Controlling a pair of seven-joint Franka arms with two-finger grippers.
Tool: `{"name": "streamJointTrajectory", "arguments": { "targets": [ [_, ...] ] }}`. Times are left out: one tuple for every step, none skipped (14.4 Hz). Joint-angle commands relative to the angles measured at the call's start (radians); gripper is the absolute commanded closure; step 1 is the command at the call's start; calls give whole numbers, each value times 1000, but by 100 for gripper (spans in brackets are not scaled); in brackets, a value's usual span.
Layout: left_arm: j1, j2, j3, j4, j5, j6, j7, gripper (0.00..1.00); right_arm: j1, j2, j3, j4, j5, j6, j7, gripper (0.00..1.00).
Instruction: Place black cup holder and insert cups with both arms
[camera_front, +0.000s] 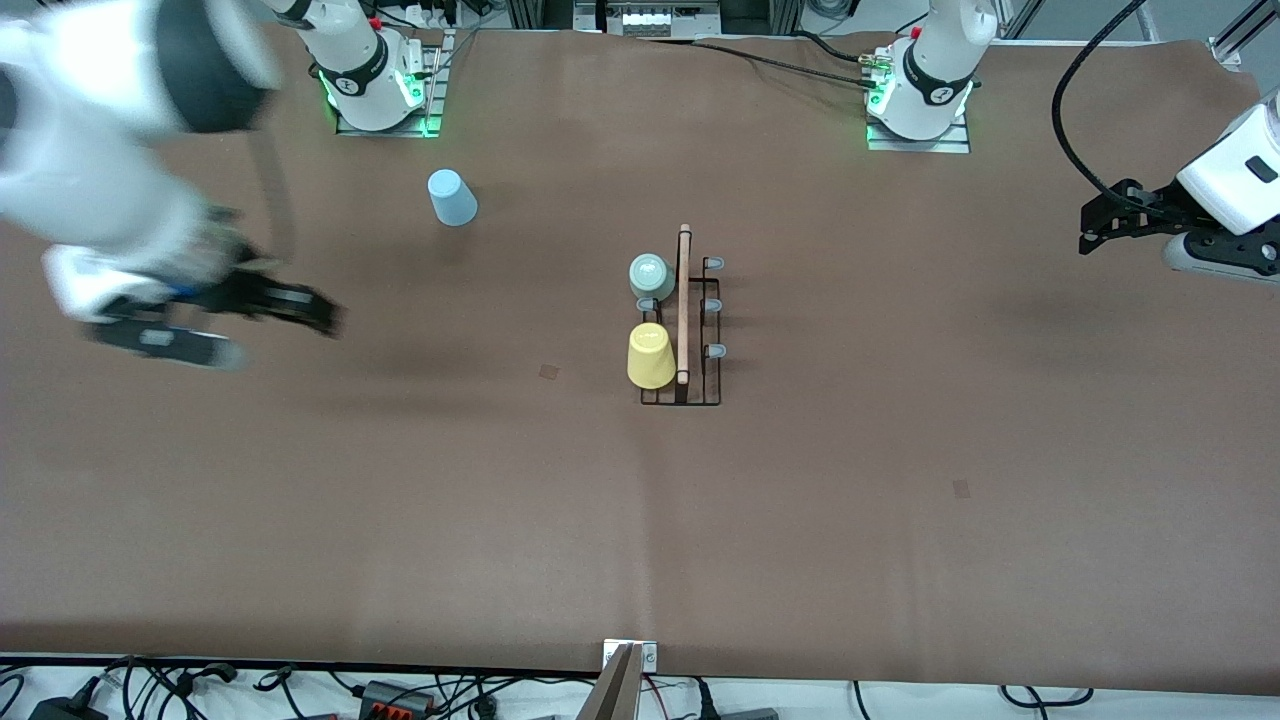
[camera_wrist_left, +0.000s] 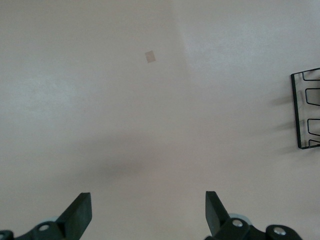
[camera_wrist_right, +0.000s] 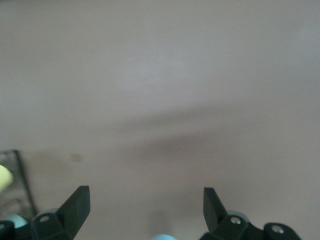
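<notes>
From the front view, the black cup holder (camera_front: 683, 325) stands near the middle of the brown tabletop (camera_front: 860, 520), its wooden rod (camera_front: 684, 305) running from the robots' edge toward the camera's edge. The mint green cup (camera_front: 651, 276) and the yellow cup (camera_front: 651, 356) sit upside down on prongs on the side toward the right arm's end, the yellow one nearer the camera. Three pale-blue-tipped prongs (camera_front: 714, 307) on the side toward the left arm's end carry nothing. The light blue cup (camera_front: 453, 197) stands upside down on the tabletop, apart from the holder, close to the right arm's base (camera_front: 375, 85). The right gripper (camera_front: 215, 320) hangs over the tabletop toward the right arm's end, blurred. The left gripper (camera_front: 1100, 222) hangs over the tabletop toward the left arm's end. Cables (camera_front: 300, 690) lie off the tabletop's near edge. No writing is readable.

The left wrist view shows what the front view cannot: the left gripper (camera_wrist_left: 148, 212) has its fingers spread wide with nothing between them, above bare tabletop. One end of the holder's wire base (camera_wrist_left: 300, 110) shows at the frame's edge, with a small pale patch (camera_wrist_left: 150, 57) on the surface.

The right wrist view shows the right gripper (camera_wrist_right: 146, 210) likewise spread wide and empty, with a sliver of the yellow cup (camera_wrist_right: 4, 176) and the holder's wire (camera_wrist_right: 24, 185) at the frame's edge.
</notes>
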Motion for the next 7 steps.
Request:
{"name": "streamJointTrajectory", "arguments": {
  "targets": [
    [2,15,2,31,-23,-21,10,0,-51,-72,-99,-36,4,-43,-168,0],
    [2,15,2,31,-23,-21,10,0,-67,-86,-126,-34,-1,-52,-207,0],
    [2,15,3,31,-23,-21,10,0,-99,-89,-133,-34,1,-69,-239,0],
    [3,15,3,32,-23,-21,10,0,-117,-83,-133,-19,1,-87,-245,0],
    [3,15,2,32,-23,-22,10,0,-118,-80,-133,-2,-1,-92,-244,0],
    [2,15,2,32,-23,-21,10,0,-114,-80,-132,5,-1,-97,-236,0],
    [2,15,3,32,-23,-21,10,0,-113,-80,-133,7,1,-103,-250,0]
  ]
}}
